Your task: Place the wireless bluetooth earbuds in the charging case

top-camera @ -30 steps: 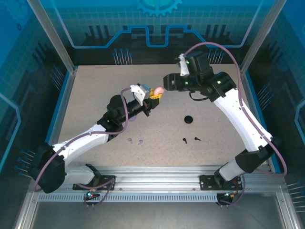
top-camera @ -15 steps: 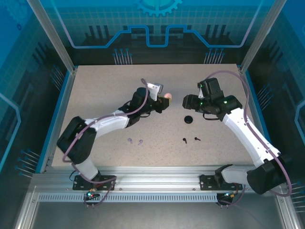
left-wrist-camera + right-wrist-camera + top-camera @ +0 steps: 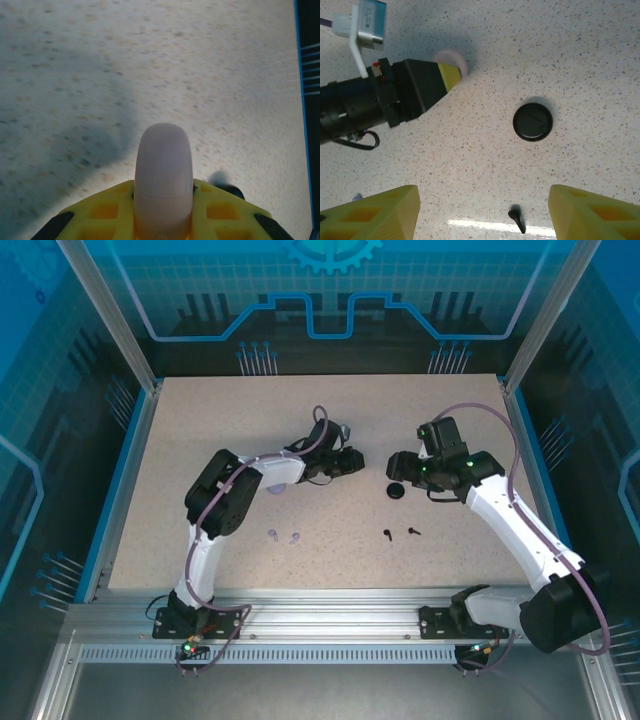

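**Operator:** Give me the layout, biggest thing first.

**Spotter:** The speckled worktop carries everything. Your left fingers are clamped on the pink case, holding it edge-on low over the middle. Your right fingers stand wide apart with nothing between them, hovering near the black case, which lies flat and looks shut.

**Operator:** And the earbuds?

**Spotter:** One black earbud and its mate lie loose on the worktop, on your side of the black case and near it. The lilac earbuds sit as a close pair off to your left, well apart from the black ones.

**Operator:** How will they behave when I go for one?

**Spotter:** I'd expect them to be very light, hard and glossy, so they may skate or flick away if you nudge them. Come straight down and close gently across the stem, or where the stem meets the bud. The cases look smooth and domed, so expect them to slip. Grip across the broad faces, as your left fingers do now. I judge a lid has to be opened before any bud goes in.
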You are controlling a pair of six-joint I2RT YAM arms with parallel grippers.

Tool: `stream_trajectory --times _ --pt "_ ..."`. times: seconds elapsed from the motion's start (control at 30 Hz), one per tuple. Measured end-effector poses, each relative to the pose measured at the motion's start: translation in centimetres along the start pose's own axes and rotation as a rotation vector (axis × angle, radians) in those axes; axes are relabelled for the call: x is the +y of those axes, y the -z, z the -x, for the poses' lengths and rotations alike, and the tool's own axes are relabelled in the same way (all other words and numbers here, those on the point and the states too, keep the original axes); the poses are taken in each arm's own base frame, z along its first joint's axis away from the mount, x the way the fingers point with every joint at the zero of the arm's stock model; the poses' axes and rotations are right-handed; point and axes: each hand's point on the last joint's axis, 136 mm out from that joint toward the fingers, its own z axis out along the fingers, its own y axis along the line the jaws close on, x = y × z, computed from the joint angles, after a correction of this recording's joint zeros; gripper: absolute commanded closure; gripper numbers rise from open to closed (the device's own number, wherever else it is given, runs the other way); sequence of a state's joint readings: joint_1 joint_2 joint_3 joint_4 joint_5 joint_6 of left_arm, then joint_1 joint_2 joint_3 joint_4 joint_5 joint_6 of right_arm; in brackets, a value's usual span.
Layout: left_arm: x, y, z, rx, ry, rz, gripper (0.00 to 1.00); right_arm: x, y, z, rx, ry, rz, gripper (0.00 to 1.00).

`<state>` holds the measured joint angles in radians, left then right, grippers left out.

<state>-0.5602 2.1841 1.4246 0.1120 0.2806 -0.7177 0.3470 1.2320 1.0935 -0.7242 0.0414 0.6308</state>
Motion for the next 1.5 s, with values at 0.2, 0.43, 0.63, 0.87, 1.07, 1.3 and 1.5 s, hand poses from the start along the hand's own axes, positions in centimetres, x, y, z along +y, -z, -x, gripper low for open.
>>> stream_trajectory --times 0.2,0.43,0.63,0.87,1.07,1.3,1.5 --pt "2.5 -0.5 1.7 0.024 0.122 0.013 0.65 -0.1 0.0 -0.1 0.003 -0.008 -0.004 0.3" --pt "2.3 0.0 2.8 0.035 0.157 0.002 0.35 -0.6 0.0 -0.6 0.041 -0.013 -0.036 0.26" --pt "2.4 0.9 3.3 0.058 0.131 0.016 0.11 -0.2 1.0 1.4 0.046 -0.021 -0.079 0.25" --pt "2.9 5.6 5.3 0.042 0.092 0.075 0.02 0.5 4.4 4.5 0.008 -0.031 -0.104 0.25" --pt "-1.4 12.4 8.5 -0.083 -0.027 0.054 0.01 0.4 6.0 6.7 0.019 0.007 -0.126 0.24" --pt "-5.5 19.4 9.7 -0.23 -0.136 0.047 0.01 -0.7 4.2 5.9 0.111 0.065 -0.181 0.24" --pt "-5.1 22.8 8.9 -0.308 -0.148 0.094 0.01 -2.6 1.0 2.9 0.212 0.036 -0.224 0.25"
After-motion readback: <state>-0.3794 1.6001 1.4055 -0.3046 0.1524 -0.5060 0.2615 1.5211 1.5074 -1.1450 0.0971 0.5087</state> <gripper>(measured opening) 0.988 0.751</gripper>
